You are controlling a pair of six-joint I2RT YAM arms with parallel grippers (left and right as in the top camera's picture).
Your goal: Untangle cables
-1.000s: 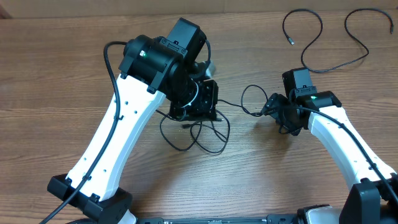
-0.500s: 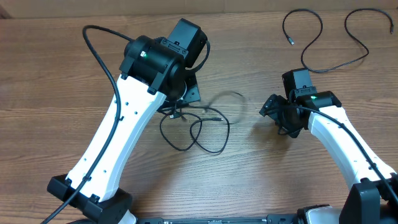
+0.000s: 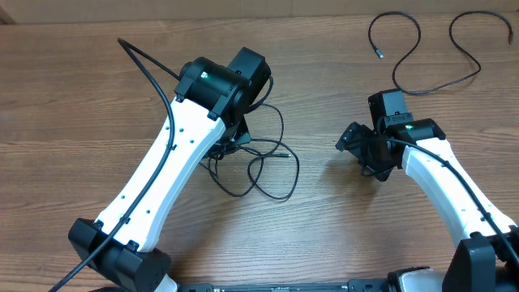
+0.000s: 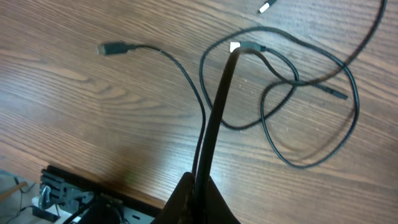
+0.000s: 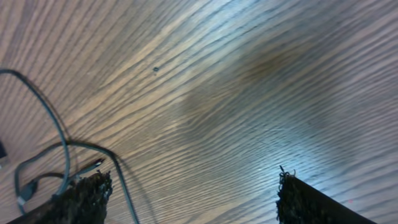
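One tangle of cables (image 3: pixel 255 166) is left at centre, pinched by the left fingers (image 4: pixel 186 199); right fingers (image 5: pixel 81 196) spread wide, empty; a freed cable (image 3: pixel 379 53) lies far right.

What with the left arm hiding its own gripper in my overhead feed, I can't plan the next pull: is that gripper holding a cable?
Observer: Yes. In the left wrist view the left gripper is shut on a cable that runs straight from it toward a plug end.
Operator: And the right gripper, is anything in it?
Observer: No. The right wrist view shows the right gripper open, with only bare table between its jaws. Some cable strands lie off to one side.
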